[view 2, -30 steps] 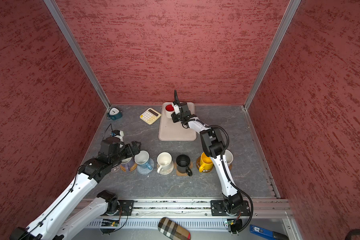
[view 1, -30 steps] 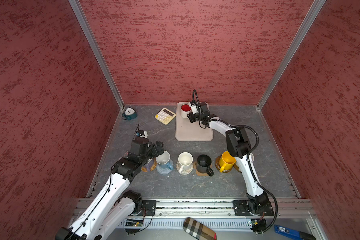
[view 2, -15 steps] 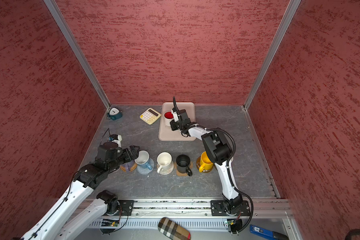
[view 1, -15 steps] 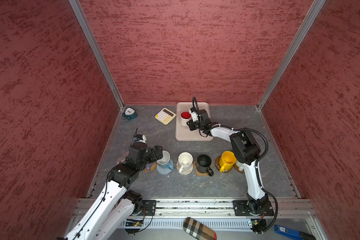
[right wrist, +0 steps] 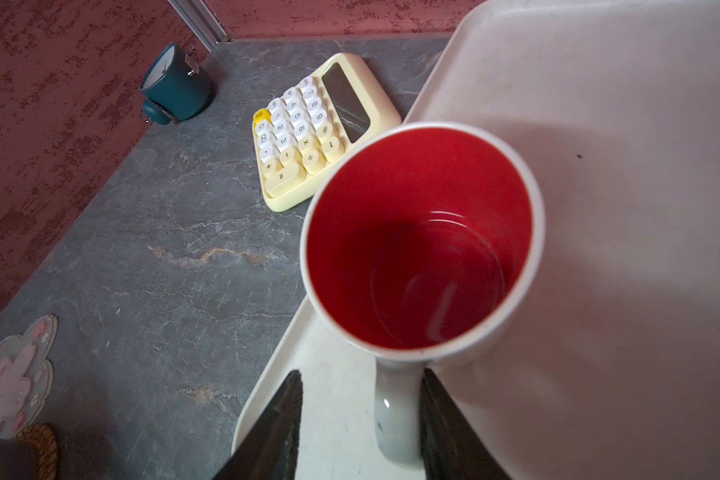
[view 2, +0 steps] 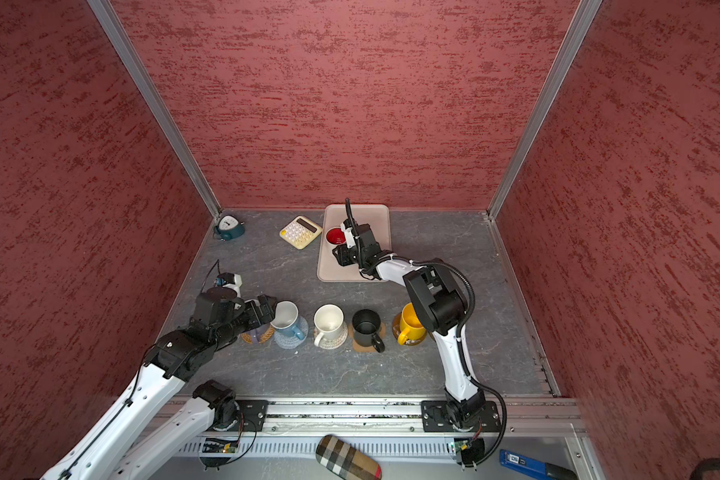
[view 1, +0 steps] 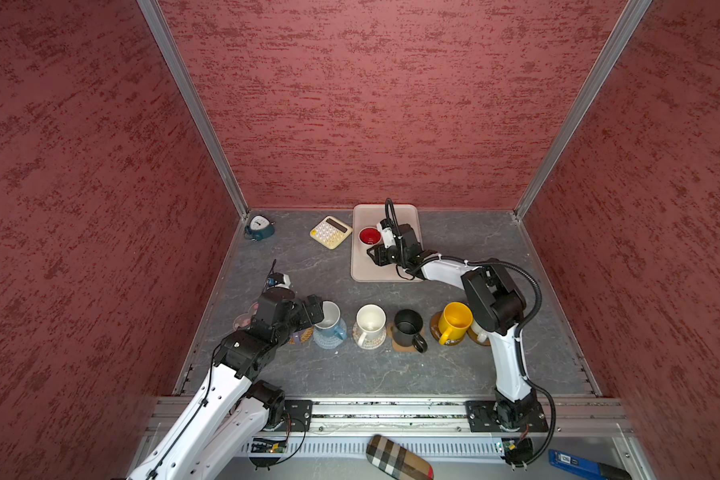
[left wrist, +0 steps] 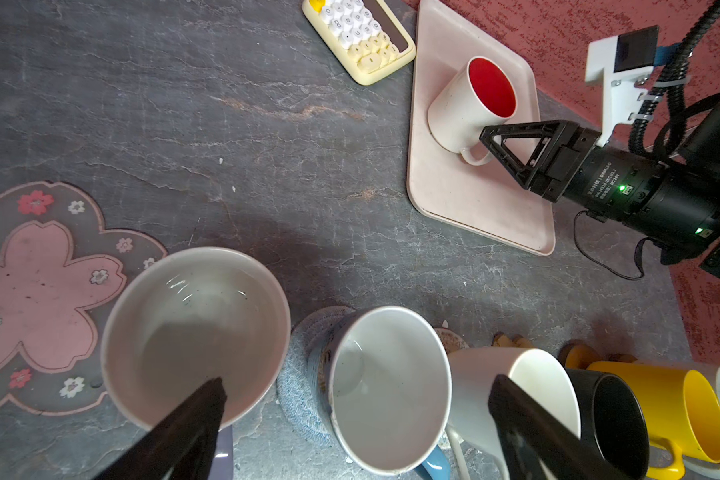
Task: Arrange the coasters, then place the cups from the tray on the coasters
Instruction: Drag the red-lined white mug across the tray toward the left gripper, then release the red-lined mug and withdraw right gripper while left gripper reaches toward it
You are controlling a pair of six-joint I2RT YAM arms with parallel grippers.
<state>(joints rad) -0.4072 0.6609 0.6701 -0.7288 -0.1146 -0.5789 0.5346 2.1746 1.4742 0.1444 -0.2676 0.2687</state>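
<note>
The right gripper (right wrist: pixel 360 376) was extended low over the tray (view 1: pixel 410 214), parted astride the handle of the red-lined mug (right wrist: pixel 416 232); the left gripper (left wrist: pixel 357 381) was spread wide.

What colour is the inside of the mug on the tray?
Glossy red, with a white outside; the mug shows best in the right wrist view.

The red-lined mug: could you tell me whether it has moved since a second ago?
Yes. The red-lined mug came forward from the tray's back edge, now level with the calculator.
</note>
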